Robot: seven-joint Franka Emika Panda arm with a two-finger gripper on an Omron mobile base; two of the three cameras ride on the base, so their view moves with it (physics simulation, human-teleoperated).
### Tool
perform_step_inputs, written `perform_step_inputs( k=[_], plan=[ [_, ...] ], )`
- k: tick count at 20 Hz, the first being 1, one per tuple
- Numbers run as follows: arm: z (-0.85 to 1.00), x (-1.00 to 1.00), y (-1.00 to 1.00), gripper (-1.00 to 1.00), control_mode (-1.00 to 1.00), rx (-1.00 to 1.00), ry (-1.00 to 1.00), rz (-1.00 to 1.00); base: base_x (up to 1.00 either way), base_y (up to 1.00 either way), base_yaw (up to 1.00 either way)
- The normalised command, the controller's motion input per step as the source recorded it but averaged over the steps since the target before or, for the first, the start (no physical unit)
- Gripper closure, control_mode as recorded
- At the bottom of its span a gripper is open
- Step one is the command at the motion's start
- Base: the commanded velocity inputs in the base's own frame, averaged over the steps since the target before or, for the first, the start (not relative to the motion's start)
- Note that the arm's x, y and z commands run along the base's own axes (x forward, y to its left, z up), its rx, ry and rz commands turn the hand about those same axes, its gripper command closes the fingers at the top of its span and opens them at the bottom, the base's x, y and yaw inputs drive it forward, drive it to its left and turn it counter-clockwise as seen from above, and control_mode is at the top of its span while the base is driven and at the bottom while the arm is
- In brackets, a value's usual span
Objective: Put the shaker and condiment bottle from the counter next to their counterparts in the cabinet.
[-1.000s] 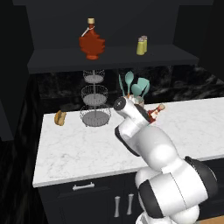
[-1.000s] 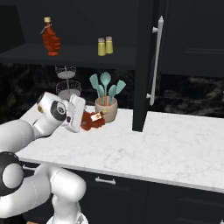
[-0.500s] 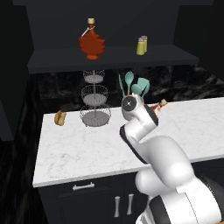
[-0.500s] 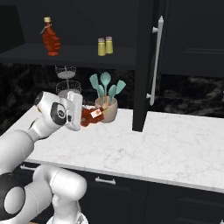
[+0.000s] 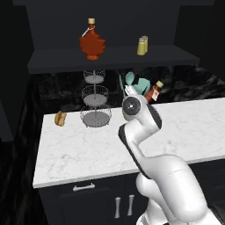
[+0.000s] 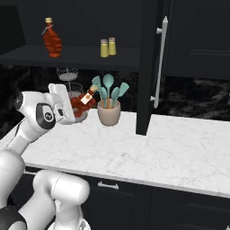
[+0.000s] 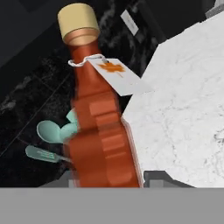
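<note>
Teal utensils in a beige crock.

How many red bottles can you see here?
2. One maple-leaf-shaped bottle stands at the left of the dark shelf; the other, a syrup bottle, is tilted in the pincer above the counter.
</note>
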Motion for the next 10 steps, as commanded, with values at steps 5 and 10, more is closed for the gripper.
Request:
perform_step_inputs(
  k=[5, 10],
  plan=[
    [0.71, -0.68, 0.04, 1.0, -1.0, -0.2, -0.19, 0.27, 0.0, 0.0, 0.0],
    [0.63, -0.32, 0.03, 1.0, -1.0, -0.16, -0.03, 0.29, 0.0, 0.0, 0.0]
  ],
)
